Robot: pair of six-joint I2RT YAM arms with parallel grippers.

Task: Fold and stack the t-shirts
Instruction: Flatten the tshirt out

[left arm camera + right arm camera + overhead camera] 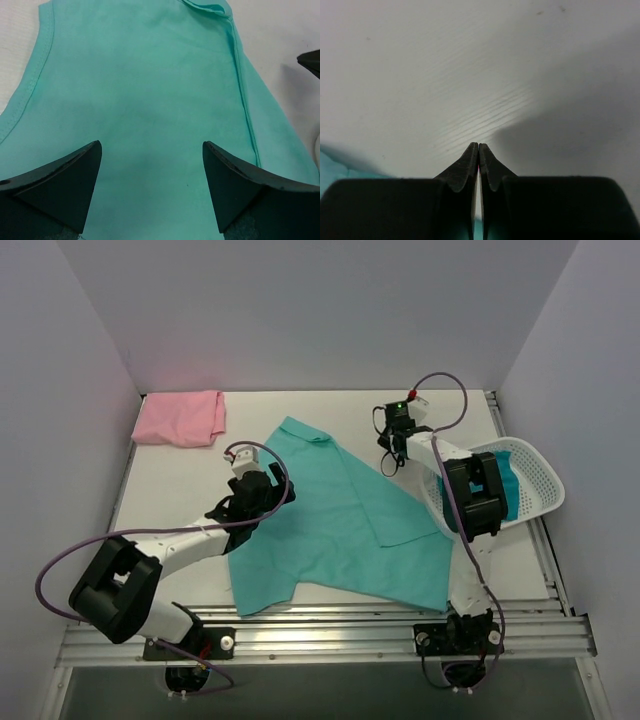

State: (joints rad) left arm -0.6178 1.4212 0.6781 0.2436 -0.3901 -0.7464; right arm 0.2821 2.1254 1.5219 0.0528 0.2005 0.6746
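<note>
Mint-green t-shirt (340, 515) lies spread flat mid-table, collar toward the back, one corner of the hem reaching the near edge by the right arm's base. Pink t-shirt (180, 418) sits folded in the back-left corner of the table (300, 405), well apart from the mint one. Teal t-shirt (508, 492) is inside the white mesh basket (535, 475), which sits tilted at the table's right edge, partly hidden behind the right arm. Left arm reaches from its base at near left diagonally up and right, elbow low, wrist over the mint shirt's left side. Left gripper (268, 492) hangs just above the cloth with jaws spread wide, holding nothing; the left wrist view shows both dark fingers (75, 175) apart with flat mint fabric (150, 75) and a seam running between and beyond them. Right arm stands up from the near right base, forearm leaning back and left over the basket, wrist bent down. Right gripper (390, 460) points at the table just beside the shirt's right shoulder edge, jaws pressed fully together; the right wrist view shows the tips (478, 147) touching over bare white table, no cloth seen between them, mint fabric (335, 162) only at lower left.
</note>
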